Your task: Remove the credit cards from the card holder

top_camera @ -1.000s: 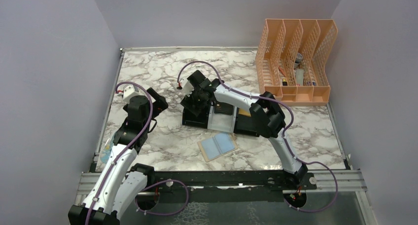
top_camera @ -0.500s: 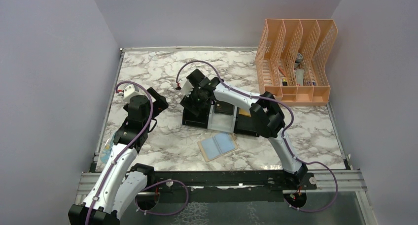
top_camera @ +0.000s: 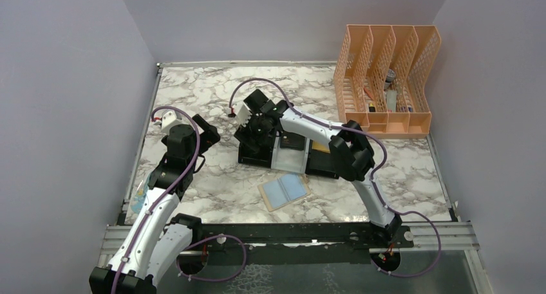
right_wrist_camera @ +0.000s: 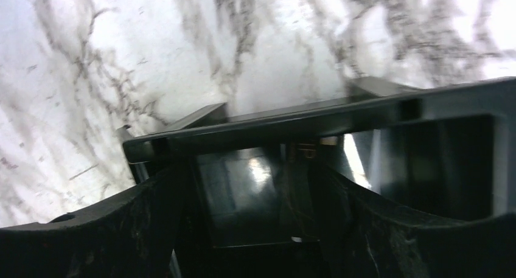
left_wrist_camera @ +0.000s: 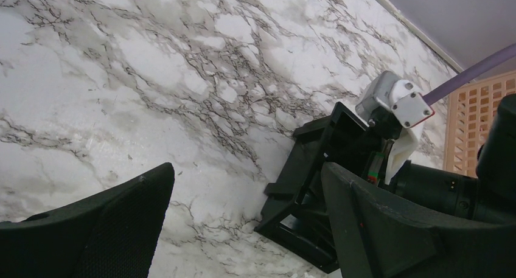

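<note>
Right wrist view is smeary, so whatever lies inside the black bin [right_wrist_camera: 274, 129] is hard to make out. The right gripper [right_wrist_camera: 249, 168] hangs over it, fingers spread wide, gripping nothing. The card holder [top_camera: 284, 191] lies open on the table [top_camera: 193, 88], just in front of the bins.

Overhead from behind the near edge, whole table [top_camera: 193, 88] in shot; wrists low, close, both catching the black bin [left_wrist_camera: 301, 168].

Tan card holder [top_camera: 284, 191], open flat, bluish pockets facing up
</note>
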Action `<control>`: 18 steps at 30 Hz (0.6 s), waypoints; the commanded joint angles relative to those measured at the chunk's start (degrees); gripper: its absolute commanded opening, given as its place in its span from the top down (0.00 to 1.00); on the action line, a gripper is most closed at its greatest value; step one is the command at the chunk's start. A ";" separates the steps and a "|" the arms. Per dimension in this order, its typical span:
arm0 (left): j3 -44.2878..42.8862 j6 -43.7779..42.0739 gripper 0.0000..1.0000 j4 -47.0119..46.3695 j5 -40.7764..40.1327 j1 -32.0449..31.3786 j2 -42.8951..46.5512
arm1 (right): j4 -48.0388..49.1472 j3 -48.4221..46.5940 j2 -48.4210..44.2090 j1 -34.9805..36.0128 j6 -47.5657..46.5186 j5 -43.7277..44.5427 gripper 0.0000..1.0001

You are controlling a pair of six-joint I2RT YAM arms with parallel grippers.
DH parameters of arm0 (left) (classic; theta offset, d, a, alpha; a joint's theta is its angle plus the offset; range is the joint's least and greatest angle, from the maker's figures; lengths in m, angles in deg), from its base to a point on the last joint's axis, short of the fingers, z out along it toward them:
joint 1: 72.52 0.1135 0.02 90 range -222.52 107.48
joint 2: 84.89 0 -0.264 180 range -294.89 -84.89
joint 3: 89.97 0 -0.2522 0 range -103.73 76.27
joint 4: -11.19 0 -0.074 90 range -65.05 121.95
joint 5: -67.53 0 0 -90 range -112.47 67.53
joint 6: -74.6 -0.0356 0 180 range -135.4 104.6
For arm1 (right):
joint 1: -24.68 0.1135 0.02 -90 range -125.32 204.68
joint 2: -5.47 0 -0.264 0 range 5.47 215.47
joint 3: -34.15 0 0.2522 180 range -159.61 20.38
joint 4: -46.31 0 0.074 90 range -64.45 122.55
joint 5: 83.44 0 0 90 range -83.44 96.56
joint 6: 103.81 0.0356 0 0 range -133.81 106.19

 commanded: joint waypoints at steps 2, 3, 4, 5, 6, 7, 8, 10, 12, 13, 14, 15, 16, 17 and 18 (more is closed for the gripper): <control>-1.49 -0.27 0.06 -1.19 1.09 0.29 0.53 | 2.50 -2.27 -2.16 0.22 -0.51 12.71 0.22; -1.57 -0.37 0.06 -1.16 1.13 0.33 0.52 | 1.91 -2.79 -1.38 0.20 -0.75 14.12 0.21; -1.63 -0.50 0.06 -1.14 1.13 0.34 0.52 | 1.31 -3.17 -0.56 0.10 -1.00 14.60 0.20; -1.67 -0.60 0.06 -1.06 1.07 0.34 0.53 | 1.03 -3.11 0.02 0.01 -1.20 14.65 0.19; -1.74 -0.64 0.06 -0.98 0.98 0.34 0.53 | 0.80 -3.00 0.69 -0.08 -1.25 15.10 0.18; -1.76 -0.72 0.06 -0.93 0.89 0.34 0.55 | 0.59 -2.78 1.34 -0.17 -1.14 15.52 0.18; -1.77 -0.81 0.06 -0.92 0.87 0.34 0.56 | 0.32 -2.60 1.94 -0.28 -1.09 15.53 0.18; -1.69 -0.90 0.06 -0.89 0.79 0.34 0.57 | -1.58 -2.99 3.56 -0.37 -0.73 15.15 0.17; -1.60 -0.91 0.06 -0.95 0.78 0.34 0.45 | -1.62 -1.69 4.07 -0.39 -0.56 14.29 0.17; -1.59 -0.91 0.06 -1.00 0.85 0.34 0.35 | -1.51 -0.96 4.31 -0.48 -0.56 13.32 0.17; -1.59 -0.91 0.06 -1.12 0.99 0.34 0.25 | -1.44 -0.34 4.53 -0.67 -0.31 12.71 0.17; -1.63 -0.99 0.06 -1.18 1.10 0.34 0.12 | -1.70 0.08 4.77 -0.92 -0.08 10.41 0.17; -1.66 -1.07 0.06 -1.18 1.17 0.34 0.02 | -2.26 0.25 4.99 -1.04 0.03 8.92 0.17; -1.68 -1.15 0.06 -1.14 1.17 0.35 -0.02 | -2.87 0.27 5.15 -1.01 0.01 7.68 0.17; -1.61 -1.17 0.06 -1.14 1.14 0.34 0.02 | -3.47 0.33 5.08 -1.01 -0.25 5.91 0.18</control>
